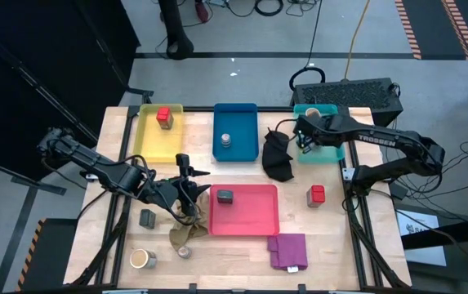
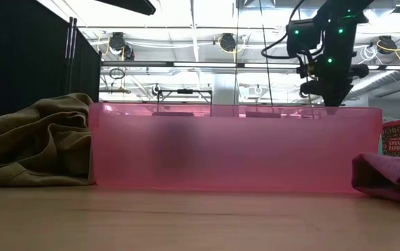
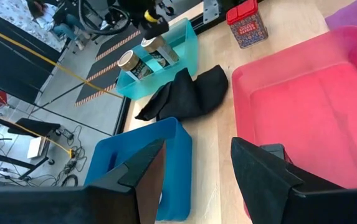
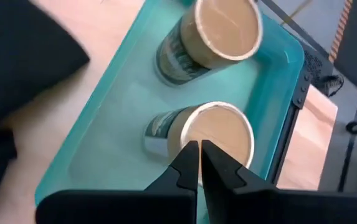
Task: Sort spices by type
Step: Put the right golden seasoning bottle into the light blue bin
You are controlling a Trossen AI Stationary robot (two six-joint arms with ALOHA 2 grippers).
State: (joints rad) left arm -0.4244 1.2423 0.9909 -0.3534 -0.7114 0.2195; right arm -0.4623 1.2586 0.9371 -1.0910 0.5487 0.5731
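step: sorting part done | left gripper [image 1: 186, 186] jaws apart, empty, by red tray [image 1: 254, 227] left edge | right gripper [image 4: 198, 163] closed, empty, over tan jars [image 4: 218, 134] in teal tray [image 4: 276, 93], table's far right | next: probably loose grey tin [image 1: 147, 217], near-left

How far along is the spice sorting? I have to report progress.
Done: a red cube in the yellow tray, silver tin in blue, grey tin in pink, two tan jars in teal. Both grippers, left open and right shut, hold nothing. Left: another red cube, grey tin, tan jar, silver tin.
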